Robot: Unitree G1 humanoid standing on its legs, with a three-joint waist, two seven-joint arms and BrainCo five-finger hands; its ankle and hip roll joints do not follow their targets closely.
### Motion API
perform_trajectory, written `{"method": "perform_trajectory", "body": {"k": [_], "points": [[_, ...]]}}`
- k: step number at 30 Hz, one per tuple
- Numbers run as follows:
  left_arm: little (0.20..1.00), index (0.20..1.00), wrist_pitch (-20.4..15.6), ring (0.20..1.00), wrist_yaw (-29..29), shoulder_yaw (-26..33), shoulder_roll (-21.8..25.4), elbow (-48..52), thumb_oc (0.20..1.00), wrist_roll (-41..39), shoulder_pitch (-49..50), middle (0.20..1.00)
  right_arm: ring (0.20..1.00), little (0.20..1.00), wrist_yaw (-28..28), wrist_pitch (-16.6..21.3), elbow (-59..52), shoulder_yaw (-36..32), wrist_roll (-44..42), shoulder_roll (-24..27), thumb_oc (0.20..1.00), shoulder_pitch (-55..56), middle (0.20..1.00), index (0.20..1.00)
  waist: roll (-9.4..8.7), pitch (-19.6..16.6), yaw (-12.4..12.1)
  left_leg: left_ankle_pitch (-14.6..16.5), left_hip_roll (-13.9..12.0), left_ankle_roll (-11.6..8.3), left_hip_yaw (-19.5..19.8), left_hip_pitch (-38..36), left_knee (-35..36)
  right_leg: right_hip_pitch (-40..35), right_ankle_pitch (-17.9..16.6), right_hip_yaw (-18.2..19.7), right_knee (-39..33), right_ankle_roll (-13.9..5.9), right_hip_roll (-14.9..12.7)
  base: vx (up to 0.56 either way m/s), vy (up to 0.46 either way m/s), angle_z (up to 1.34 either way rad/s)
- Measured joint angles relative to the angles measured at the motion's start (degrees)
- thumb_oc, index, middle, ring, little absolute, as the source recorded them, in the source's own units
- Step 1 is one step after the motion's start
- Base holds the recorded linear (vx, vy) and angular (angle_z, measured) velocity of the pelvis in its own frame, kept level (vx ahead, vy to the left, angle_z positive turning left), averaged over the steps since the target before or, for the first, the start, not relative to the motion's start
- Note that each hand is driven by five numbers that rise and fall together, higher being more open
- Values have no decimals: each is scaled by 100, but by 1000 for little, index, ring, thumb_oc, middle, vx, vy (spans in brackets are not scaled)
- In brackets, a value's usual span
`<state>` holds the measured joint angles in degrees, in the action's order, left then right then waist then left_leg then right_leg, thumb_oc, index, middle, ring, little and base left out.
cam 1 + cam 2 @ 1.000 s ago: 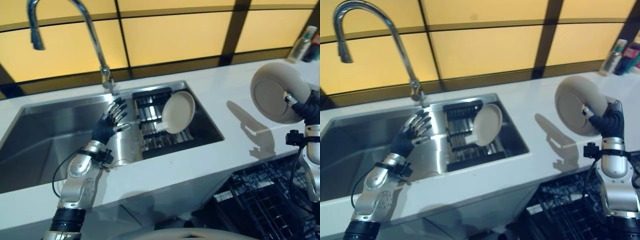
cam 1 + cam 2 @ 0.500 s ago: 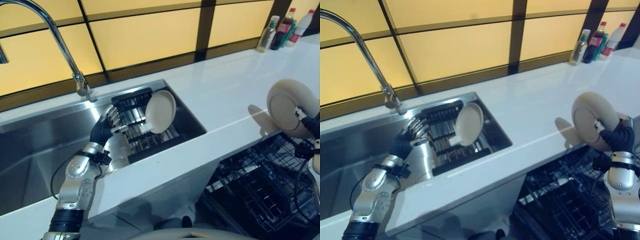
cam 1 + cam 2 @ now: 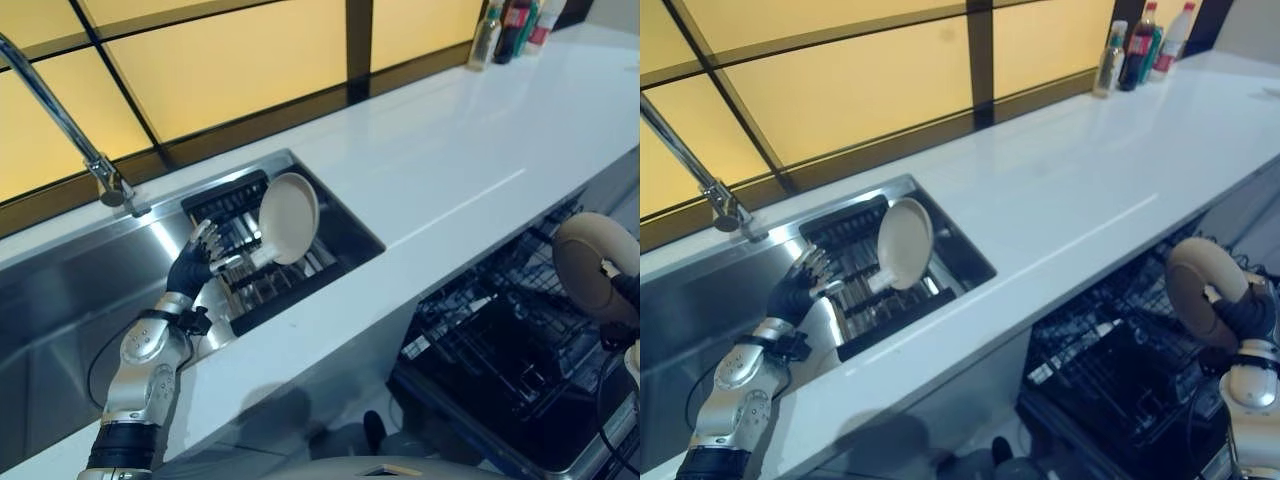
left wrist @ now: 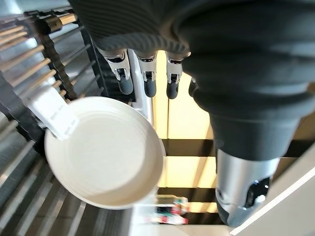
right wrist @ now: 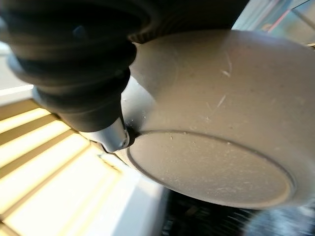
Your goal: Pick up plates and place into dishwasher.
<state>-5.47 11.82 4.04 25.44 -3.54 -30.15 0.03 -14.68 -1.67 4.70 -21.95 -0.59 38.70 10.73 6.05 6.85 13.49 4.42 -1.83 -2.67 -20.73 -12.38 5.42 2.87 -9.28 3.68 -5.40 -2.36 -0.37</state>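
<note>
- Left eye view: the right hand (image 3: pixel 622 296) grips a beige plate (image 3: pixel 590 266) on edge above the open dishwasher rack (image 3: pixel 500 350), below the white counter (image 3: pixel 450 170). A second plate (image 3: pixel 288 204) stands upright in the black sink rack (image 3: pixel 255 250).
- Right eye view: the left hand (image 3: pixel 800 285) hovers over the steel sink (image 3: pixel 700 330), beside the sink rack; bottles (image 3: pixel 1140 45) stand at the counter's far end.
- Left wrist view: the left hand's fingers (image 4: pixel 147 78) hang loosely extended, holding nothing, just above the racked plate's rim.
- Right wrist view: the thumb (image 5: pixel 115 135) presses the held plate's underside, the plate clamped against the palm.
</note>
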Motion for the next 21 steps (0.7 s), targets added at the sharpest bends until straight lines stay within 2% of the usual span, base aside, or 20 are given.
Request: {"method": "perform_trajectory", "body": {"k": [10, 14, 21], "points": [[1000, 1000, -60, 1000, -300, -83, -87, 25, 1000, -3, -3, 1000, 200, 200, 239, 28, 256, 1, 37, 71, 200, 24, 200, 200, 553, 529, 167, 5, 33, 13, -107, 80, -6, 153, -28, 67, 21, -2, -10, 20, 67, -4], [1000, 1000, -130, 1000, -354, -227, -101, 25, 1000, -7, -32, 1000, 200, 200, 350, 71, 291, 44, 119, 274, 200, -164, 200, 200, 646, 712, 253, 3, 33, 13, -110, 108, -6, 190, -36, 66, 22, 2, -9, -2, 5, -1], [1000, 1000, -205, 1000, -596, -431, -128, 136, 1000, -13, -236, 1000, 200, 200, 415, 40, 336, 300, 115, 543, 200, -596, 200, 200, 719, 1012, 224, -78, 98, 60, -97, 429, -36, 506, -128, 47, 27, 47, -76, -80, 0, 1]]}}
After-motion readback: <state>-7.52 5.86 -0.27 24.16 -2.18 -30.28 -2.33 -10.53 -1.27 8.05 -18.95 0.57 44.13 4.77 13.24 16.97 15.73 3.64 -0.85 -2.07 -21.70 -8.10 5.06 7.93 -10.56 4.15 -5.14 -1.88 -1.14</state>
